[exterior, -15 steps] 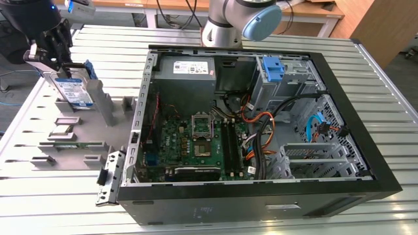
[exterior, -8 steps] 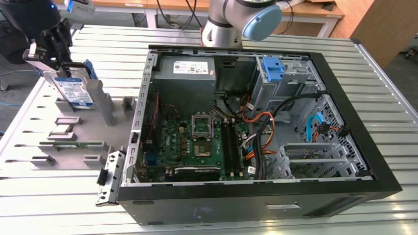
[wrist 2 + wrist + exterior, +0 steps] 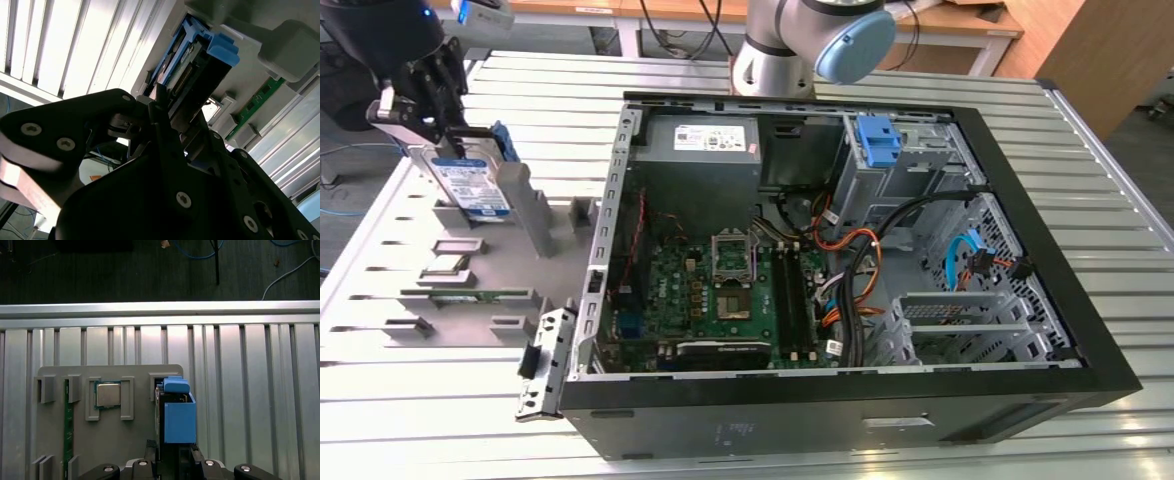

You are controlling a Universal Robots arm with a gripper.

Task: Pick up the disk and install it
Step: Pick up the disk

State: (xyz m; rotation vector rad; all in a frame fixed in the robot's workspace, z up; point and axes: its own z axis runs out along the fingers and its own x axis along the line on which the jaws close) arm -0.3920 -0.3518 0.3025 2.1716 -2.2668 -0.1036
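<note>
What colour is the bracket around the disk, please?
The bracket is blue, clearest in the first wrist view.

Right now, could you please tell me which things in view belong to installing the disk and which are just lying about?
Job in hand: the disk, upright in the grey holder; the claw at its top; the open computer case.
Lying about: the green circuit strip and the square chip, both in the holder; the bare blue bracket inside the case.

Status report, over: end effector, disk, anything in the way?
End effector at top edge of disk. Disk upright in grey holder, outside the open case. Loose cables cross the case interior.
</note>
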